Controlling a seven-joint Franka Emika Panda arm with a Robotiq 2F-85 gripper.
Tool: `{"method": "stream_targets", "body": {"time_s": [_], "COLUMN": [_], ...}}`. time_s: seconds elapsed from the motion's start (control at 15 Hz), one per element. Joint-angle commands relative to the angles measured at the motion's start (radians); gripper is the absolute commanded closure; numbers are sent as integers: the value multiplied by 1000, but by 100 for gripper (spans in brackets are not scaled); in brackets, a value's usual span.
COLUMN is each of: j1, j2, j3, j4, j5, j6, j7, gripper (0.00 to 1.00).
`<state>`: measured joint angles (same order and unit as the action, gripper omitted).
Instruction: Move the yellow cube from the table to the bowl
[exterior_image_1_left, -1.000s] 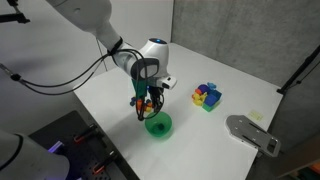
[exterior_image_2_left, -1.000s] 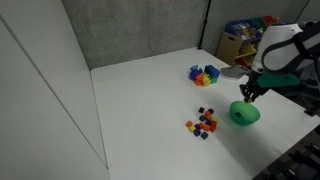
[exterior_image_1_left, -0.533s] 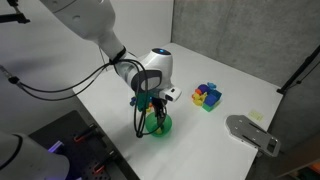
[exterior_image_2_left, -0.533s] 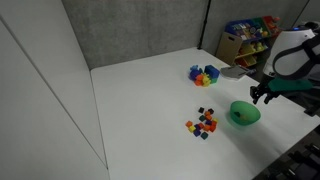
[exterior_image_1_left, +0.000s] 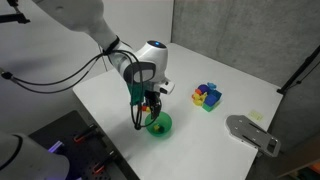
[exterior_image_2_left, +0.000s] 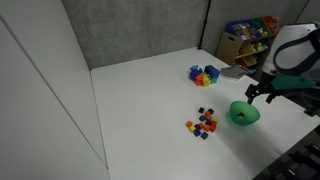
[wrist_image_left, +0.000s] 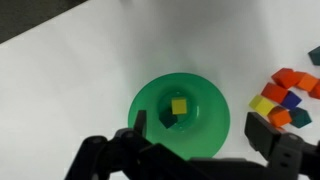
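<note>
The yellow cube (wrist_image_left: 179, 106) is seen in the wrist view lying on the floor of the green bowl (wrist_image_left: 208, 88), close to its centre and touching a dark cube. The bowl is set on the white table (wrist_image_left: 80, 70). The Robotiq gripper (wrist_image_left: 195, 123) is held above the bowl with its jaws spread wide and nothing between them; its fingers (wrist_image_left: 275, 140) are seen at either side of the bowl's near edge.

In both exterior views the gripper (exterior_image_1_left: 150, 108) (exterior_image_2_left: 258, 92) is shown pointing down over the bowl (exterior_image_1_left: 159, 125) (exterior_image_2_left: 244, 114), clear of its rim. A loose pile of tiny coloured cubes (exterior_image_2_left: 203, 123) (wrist_image_left: 284, 95) is found just beside the bowl. A cluster of larger yellow, blue and purple blocks (exterior_image_1_left: 207, 96) (exterior_image_2_left: 204, 74) is placed well apart from it, farther along the table (exterior_image_1_left: 235, 70) (exterior_image_2_left: 150, 100).
</note>
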<state>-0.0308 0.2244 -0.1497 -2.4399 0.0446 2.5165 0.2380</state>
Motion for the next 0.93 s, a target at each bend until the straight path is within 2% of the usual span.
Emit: {"method": "stream_targets", "body": {"time_s": [0.0,0.07,0.53,0.87], "j1": [-28,-24,0,0], "j2": [-146,-175,-381,-462], "j3": [57,62,104,131], "j4": [-22,-16,40,68], "j5": [84,94,-24,-61], "j6": [-155,-196,-376,-414], "j7": [-136,-156,-130,-124], "gripper": [0,0,0,0]}}
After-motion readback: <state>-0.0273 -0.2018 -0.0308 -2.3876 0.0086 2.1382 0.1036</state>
